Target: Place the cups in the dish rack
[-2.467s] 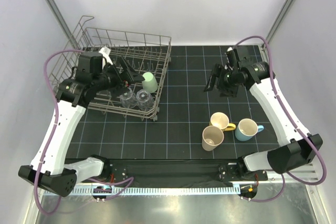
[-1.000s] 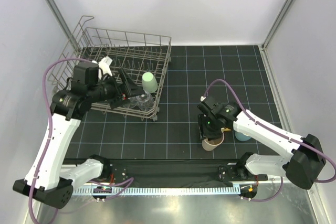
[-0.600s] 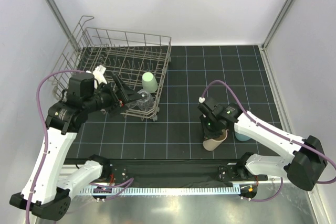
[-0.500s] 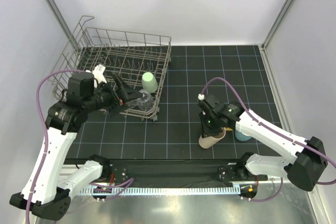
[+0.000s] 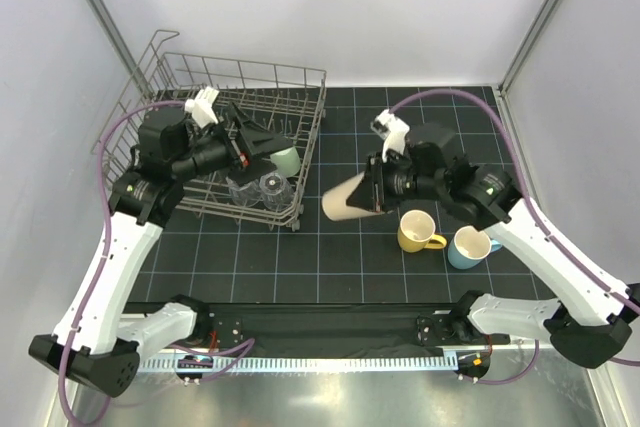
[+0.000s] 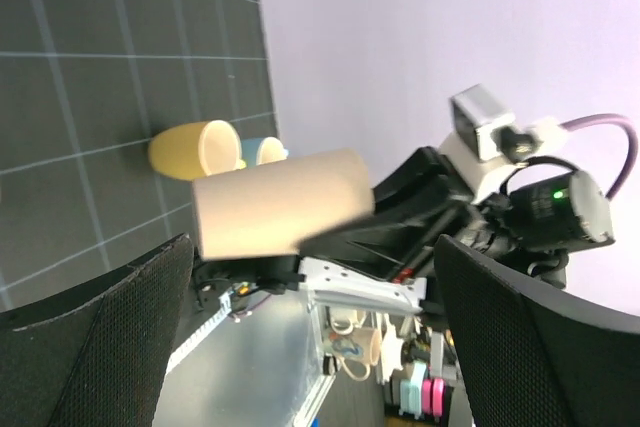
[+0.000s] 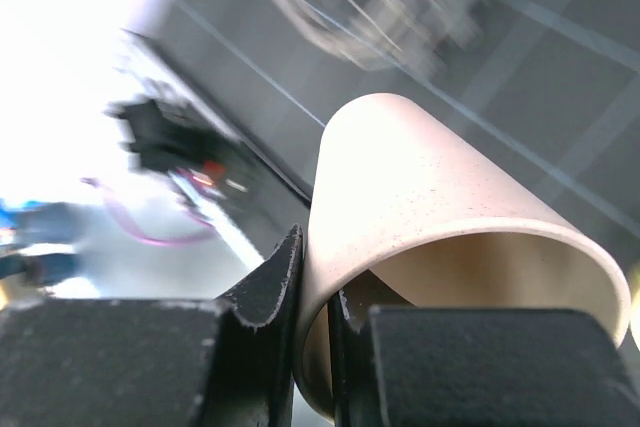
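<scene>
1. Top external view: the tan cup [image 5: 348, 200] hangs tipped sideways above the surface [image 5: 340, 257], with the dish rack [image 5: 240, 72] at its 10 o'clock.
2. The right end effector [image 5: 372, 192] pinches only the cup's rim wall, one finger inside. I'd worry that thin hold could slip and drop it.
3. The left end effector [image 5: 262, 139], fingers spread and empty, hovers over the rack by the mint-green cup [image 5: 285, 160]. The arms might collide there.

tan cup [image 7: 420, 197]: matt, smooth, finely speckled | dish rack [image 5: 245, 63]: grey metal wire, dull sheen | clear tumblers [image 5: 270, 184]: glossy, transparent | table mat [image 5: 340, 247]: black, matt, smooth
</scene>
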Controlling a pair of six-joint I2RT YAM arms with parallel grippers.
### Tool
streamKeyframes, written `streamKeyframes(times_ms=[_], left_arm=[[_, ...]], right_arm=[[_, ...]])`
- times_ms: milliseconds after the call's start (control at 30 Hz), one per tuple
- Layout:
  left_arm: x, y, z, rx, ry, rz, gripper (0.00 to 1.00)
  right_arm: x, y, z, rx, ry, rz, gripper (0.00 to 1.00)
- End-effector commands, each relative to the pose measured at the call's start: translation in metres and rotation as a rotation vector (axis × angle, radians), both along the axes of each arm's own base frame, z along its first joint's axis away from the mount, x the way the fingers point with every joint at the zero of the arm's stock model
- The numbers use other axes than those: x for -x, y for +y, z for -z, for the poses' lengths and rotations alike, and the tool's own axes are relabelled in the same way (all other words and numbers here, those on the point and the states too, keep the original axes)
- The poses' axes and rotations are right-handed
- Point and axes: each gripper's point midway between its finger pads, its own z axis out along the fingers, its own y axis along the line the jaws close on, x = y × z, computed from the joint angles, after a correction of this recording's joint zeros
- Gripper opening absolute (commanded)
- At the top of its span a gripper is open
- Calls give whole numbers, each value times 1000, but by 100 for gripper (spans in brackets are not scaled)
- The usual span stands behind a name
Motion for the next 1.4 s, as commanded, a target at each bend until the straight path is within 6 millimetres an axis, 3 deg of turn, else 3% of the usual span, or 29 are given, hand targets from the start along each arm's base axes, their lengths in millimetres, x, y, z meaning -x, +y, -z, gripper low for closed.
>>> streamKeyframes(times_ms=[0,67,233,467,600,733,900,1133,1367], left_arm=[[13,-15,-56,106,-182,146,100],[15,-16,-67,112,-230,175,100],[21,-17,-81,127,-289,202,100],[44,-20,-106,223,-369,293,100],[60,-17,-122,276,-425,330,100],[67,-17,-122,295,-414,354,100],[76,-17,-124,304,-419,365,100],[76,-21,-122,312,-402,368,100],[78,-24,-122,317,-400,369,99]], right_arm=[[11,29,-100,-302,-165,-132,4],[15,33,-134,-397,-233,-162,4],[36,35,-183,-544,-323,-273,4],[60,33,-220,-672,-401,-385,4],[65,36,-230,-714,-408,-427,4],[68,36,-238,-746,-428,-451,4],[53,40,-240,-748,-411,-401,4],[48,46,-249,-792,-405,-409,4],[36,52,-243,-779,-386,-370,4]])
